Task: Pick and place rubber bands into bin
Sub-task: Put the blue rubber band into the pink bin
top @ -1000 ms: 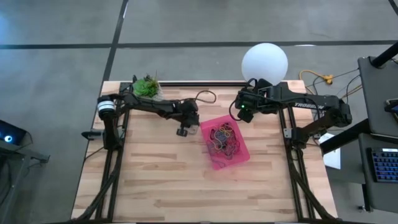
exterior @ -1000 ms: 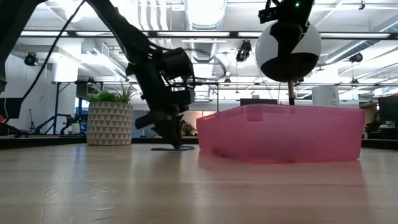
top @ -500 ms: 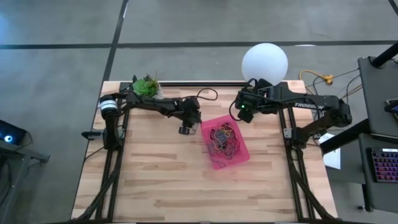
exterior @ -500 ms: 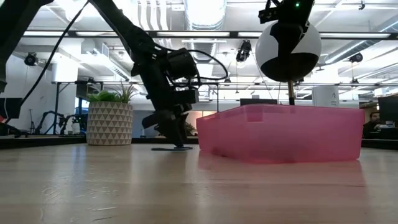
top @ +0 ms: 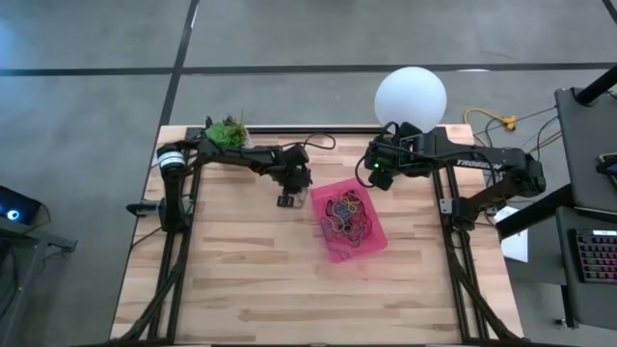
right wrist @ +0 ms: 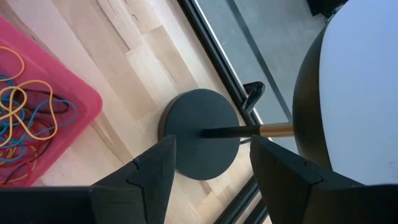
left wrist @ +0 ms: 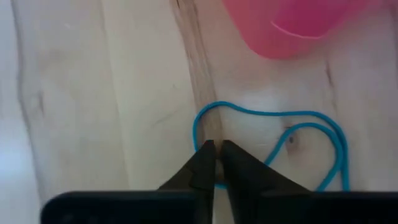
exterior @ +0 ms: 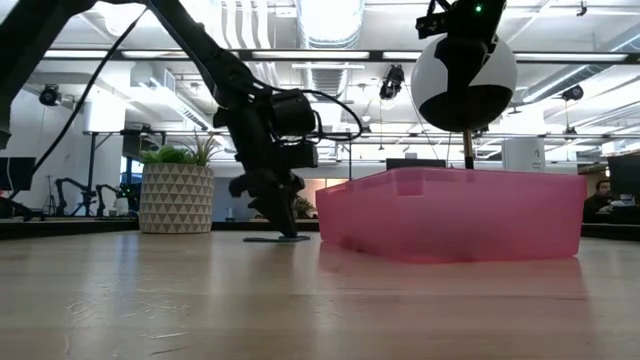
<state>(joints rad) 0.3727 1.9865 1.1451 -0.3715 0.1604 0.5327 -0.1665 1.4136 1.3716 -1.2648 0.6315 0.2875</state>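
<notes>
Blue band: a thin blue rubber band is being pinched at its edge on the pale wooden bench, just beside the pink bin.
Left gripper: the left gripper is being held down at the bench surface, its fingers now drawn together on the band, where half a second earlier they were being held apart over it; the arm is also being carried slightly farther back along the bench than a second ago.
Meaning: the grasp is judged to be just made, with the lift and the carry over the bin wall not yet begun.
Bin: the bin is lying near the middle of the bench, already loaded with a tangle of rubber bands in orange, blue and dark colours.
Right gripper: the right gripper is being kept waiting with fingers spread and nothing between them, over the black lamp base at the far edge.
Risk: the floppy loop is being held by a thin pinch only and could slip on the lift.
</notes>
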